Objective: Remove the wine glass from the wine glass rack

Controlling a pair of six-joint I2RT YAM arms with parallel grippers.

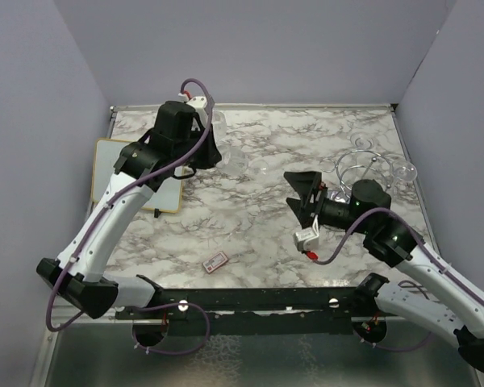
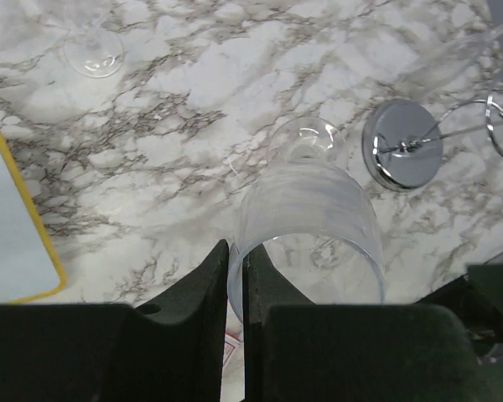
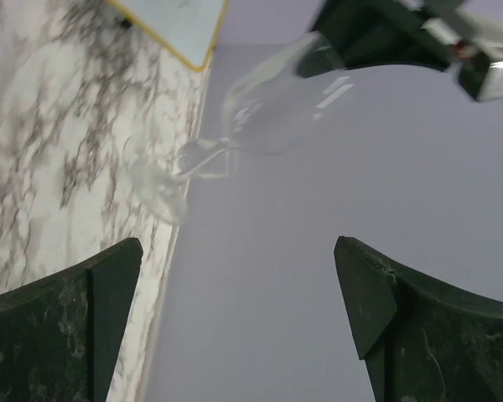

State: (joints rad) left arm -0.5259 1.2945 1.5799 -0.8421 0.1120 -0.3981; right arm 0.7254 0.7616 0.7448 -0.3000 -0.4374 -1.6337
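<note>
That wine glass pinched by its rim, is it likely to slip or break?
Probably fragile: the wine glass looks thin and clear, and the left gripper clamps only one spot of its rim. Likely slippery, since the wall is smooth and glossy. Set down, it may tip easily, being tall on a narrow stem and small foot.

The clear wine glass (image 2: 306,218) is free of the wine glass rack (image 2: 402,155), tilted over the marble bench (image 1: 250,226) with its rim pinched in the left hand (image 2: 236,255) and its foot pointing away, while that shiny chrome wire rack stands upright apart from it on its round mirror disc.
</note>
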